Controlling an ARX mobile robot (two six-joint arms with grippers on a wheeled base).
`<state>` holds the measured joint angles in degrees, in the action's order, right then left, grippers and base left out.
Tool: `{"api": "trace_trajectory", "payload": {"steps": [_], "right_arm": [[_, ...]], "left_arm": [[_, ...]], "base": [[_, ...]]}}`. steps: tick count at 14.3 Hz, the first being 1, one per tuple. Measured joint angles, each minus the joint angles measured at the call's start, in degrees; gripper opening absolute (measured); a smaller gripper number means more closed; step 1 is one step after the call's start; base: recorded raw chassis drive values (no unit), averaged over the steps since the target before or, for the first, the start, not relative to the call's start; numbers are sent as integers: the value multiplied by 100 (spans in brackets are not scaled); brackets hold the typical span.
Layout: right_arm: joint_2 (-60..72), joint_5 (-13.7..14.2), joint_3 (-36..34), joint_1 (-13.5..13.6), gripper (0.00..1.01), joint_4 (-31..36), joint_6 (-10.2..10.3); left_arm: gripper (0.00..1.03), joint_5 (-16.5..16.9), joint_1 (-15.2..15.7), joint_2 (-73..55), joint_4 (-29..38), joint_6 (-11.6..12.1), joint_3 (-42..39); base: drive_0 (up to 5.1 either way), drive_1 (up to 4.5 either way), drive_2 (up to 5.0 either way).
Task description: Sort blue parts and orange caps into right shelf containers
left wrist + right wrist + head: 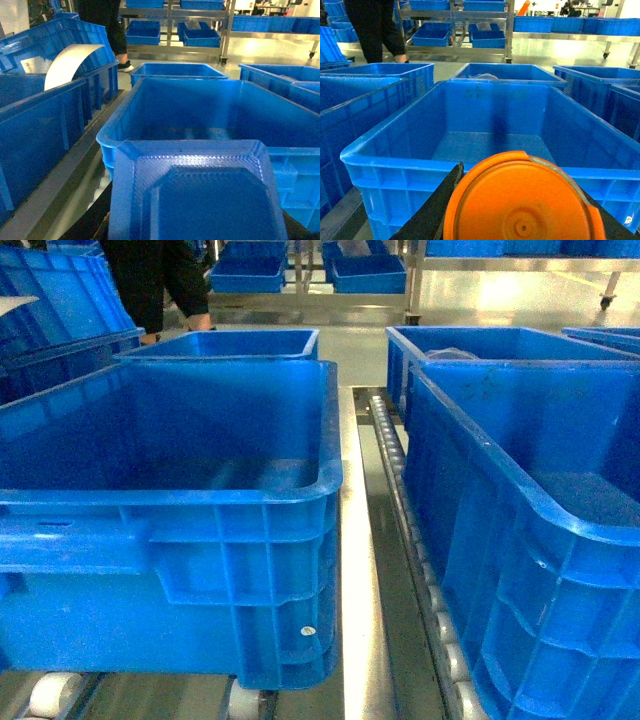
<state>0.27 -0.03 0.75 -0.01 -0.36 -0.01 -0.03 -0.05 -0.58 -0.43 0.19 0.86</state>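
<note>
In the left wrist view a blue part (200, 192), ridged and angular, fills the bottom of the frame right at the camera. My left gripper (197, 220) is shut on it, with only dark finger edges showing at its sides. It hangs in front of a large blue crate (117, 131). In the right wrist view a round orange cap (520, 200) sits between the black fingers (436, 206) of my right gripper (522, 215), which is shut on it just before another big blue crate (395, 156). Neither gripper shows in the head view.
Two large blue crates (325, 475) (470, 430) stand side by side on a roller track (425, 580), with more crates behind. A tilted bin with a curled white sheet (70, 60) is at the left. A person (150, 280) stands by a metal rack of blue trays (365, 275).
</note>
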Motion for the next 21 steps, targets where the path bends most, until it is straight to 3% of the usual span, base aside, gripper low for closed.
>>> {"api": "trace_trajectory", "payload": {"steps": [20, 21], "right_arm": [[0, 0, 0, 0, 45, 0, 0], [-2, 560, -9, 225, 45, 299, -125]], "left_arm": [[43, -22, -2, 0, -2, -2, 0], [43, -417, -136, -4, -11, -136, 0]], "base": [[0, 0, 0], [0, 0, 0]]}}
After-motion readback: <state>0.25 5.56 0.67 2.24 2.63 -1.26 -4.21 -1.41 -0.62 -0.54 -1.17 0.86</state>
